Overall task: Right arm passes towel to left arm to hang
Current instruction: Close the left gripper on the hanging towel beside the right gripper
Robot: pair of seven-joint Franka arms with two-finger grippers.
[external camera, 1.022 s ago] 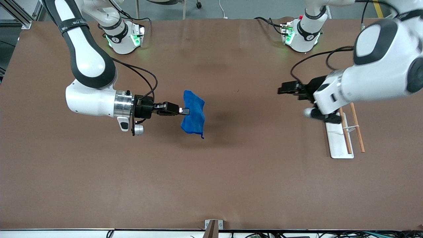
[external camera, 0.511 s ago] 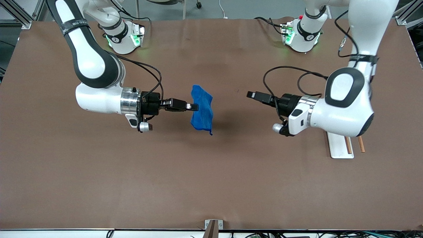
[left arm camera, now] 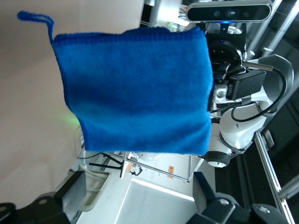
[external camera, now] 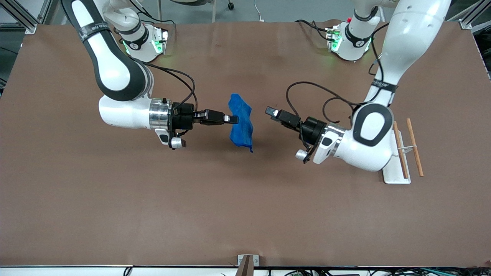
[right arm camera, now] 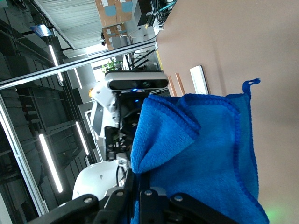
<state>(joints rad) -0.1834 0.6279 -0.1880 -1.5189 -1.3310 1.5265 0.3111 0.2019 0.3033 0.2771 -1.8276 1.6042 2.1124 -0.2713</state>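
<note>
The bright blue towel (external camera: pixel 241 123) hangs in the air over the middle of the table, with my right gripper (external camera: pixel 232 119) shut on its upper edge. In the right wrist view the towel (right arm camera: pixel 210 154) drapes from the shut right gripper (right arm camera: pixel 145 198), its loop tag (right arm camera: pixel 251 84) at one corner. My left gripper (external camera: pixel 271 112) is open, level with the towel and pointing at it across a short gap. In the left wrist view the towel (left arm camera: pixel 135 88) spreads flat ahead of the open left gripper (left arm camera: pixel 140 196), with the loop tag (left arm camera: pixel 35 17) at a corner. Nothing lies between the left gripper's fingers.
A white-based rack (external camera: pixel 395 168) with thin wooden rods (external camera: pixel 415 147) stands toward the left arm's end of the table, partly hidden by the left arm's elbow. Both arm bases sit along the table edge farthest from the front camera.
The left arm has swung from above the rack toward the towel, its gripper still open. The right gripper has carried the towel a little toward the left arm's end.
</note>
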